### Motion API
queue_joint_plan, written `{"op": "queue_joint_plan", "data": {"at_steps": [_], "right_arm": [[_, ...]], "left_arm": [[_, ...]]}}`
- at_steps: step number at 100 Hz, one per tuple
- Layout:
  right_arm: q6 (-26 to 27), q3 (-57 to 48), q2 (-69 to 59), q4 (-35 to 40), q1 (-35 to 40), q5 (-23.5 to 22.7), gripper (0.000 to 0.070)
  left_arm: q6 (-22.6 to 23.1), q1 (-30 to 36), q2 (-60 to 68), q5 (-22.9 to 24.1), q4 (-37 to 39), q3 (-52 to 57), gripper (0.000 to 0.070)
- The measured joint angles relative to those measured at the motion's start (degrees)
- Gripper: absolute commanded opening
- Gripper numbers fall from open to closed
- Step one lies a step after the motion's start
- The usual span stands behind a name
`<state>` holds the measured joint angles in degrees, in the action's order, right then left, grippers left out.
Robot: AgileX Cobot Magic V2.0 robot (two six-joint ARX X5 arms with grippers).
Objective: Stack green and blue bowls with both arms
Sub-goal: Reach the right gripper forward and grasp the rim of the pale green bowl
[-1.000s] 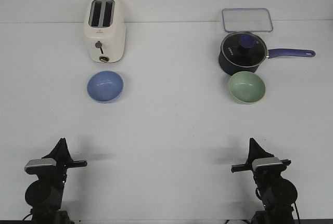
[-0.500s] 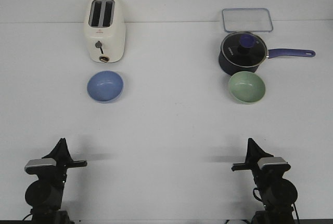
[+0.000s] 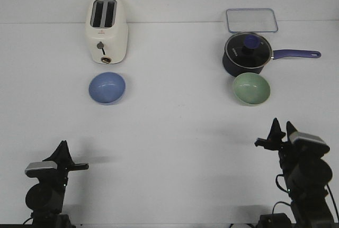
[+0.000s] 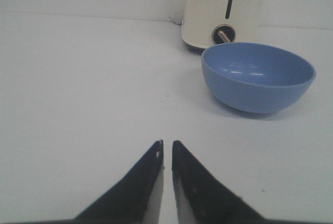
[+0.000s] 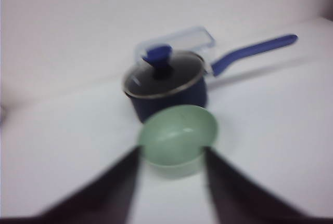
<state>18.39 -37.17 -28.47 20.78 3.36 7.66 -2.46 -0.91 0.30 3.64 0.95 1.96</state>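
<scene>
Left gripper [image 4: 166, 148]: fingers nearly pressed together, only a thin slit between the tips, nothing held. It sat low over the bare white table [image 3: 175, 133] at the near left corner, seen in the front view [image 3: 62, 148] with its silver-grey block just beside it. The blue bowl [image 4: 258, 76] stood upright ahead of it and well apart, off to one side of the fingertips' line, empty inside.

Right gripper [image 5: 171, 156]: jaws partly open, holding nothing. The wrist view was blurred, so edges were soft, but the two dark fingers framed the green bowl [image 5: 178, 139] between them; whether they touched its rim could not be told from that view. In the front view the right gripper [image 3: 283, 133] stood near the right edge, tips up, clearly apart from the green bowl [image 3: 251, 89] and nearer the robot than it.

Bowls: blue bowl [image 3: 107, 88] on the left half of the table, green bowl on the right half, well apart from each other, both upright and unstacked.

Surroundings: cream toaster [image 3: 106, 29] just behind the blue bowl, its lever and knob facing forward. Dark saucepan [image 3: 247, 54] with glass lid just behind the green bowl, seemingly touching it or nearly so; its blue handle pointed right. A clear rectangular lid [image 3: 251, 20] lay flat behind the saucepan, at the table's far edge.
</scene>
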Motion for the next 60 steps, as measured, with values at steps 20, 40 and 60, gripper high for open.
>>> {"op": "queue_joint_plan", "data": {"at_steps": [20,40,60], "right_arm": [[-4.0,-13.7,-21.6,5.8,-1.7,1.6,0.0448],[-5.6,-25.0,-44.0,8.7,-8.5,-2.7,0.0447],[-5.9,-34.7,-61.5,11.1,-12.8,-10.7,0.0443]], "left_arm": [[0.0,0.0,0.0,0.0,0.0,0.0,0.0015],[0.0,0.0,0.0,0.0,0.0,0.0,0.0015],[0.0,0.0,0.0,0.0,0.0,0.0,0.0016]]}}
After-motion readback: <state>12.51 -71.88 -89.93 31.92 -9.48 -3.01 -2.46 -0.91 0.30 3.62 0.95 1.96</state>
